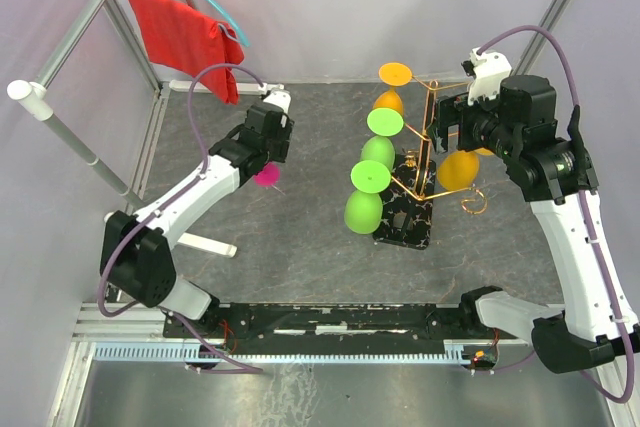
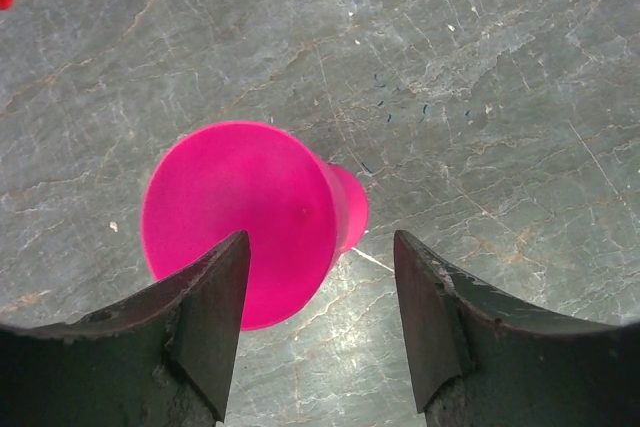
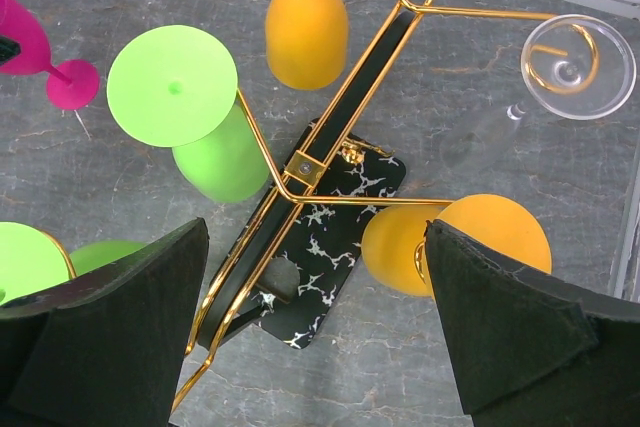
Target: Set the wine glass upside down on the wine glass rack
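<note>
You see the pink glass (image 1: pixel 266 176) on the grey tabletop (image 1: pixel 310 237), left of the rack (image 1: pixel 428 142) and well apart from it, not on any arm. From these views you can tell that it stands upright. The left end effector (image 1: pixel 268 159) hangs directly above it. In the left wrist view the fingers are parted: one finger (image 2: pixel 215 297) overlaps the rim of the glass's broad pink disc, and the other shows a clear gap to the glass, so nothing is clamped.

The right end effector (image 1: pixel 445 132) sits above the rack's right side, spread wide and holding nothing (the right wrist view looks down between its two dark pads onto gold wire). The rack's black, white-veined base (image 3: pixel 345 202) rests on the tabletop. Two green glasses (image 1: pixel 363 209) hang upside down on its left arms, and orange glasses (image 1: pixel 458 169) hang on the right and far sides. A clear glass (image 3: pixel 570 67) shows at a scroll end. A red cloth (image 1: pixel 185 32) hangs on a hanger at the far left.
</note>
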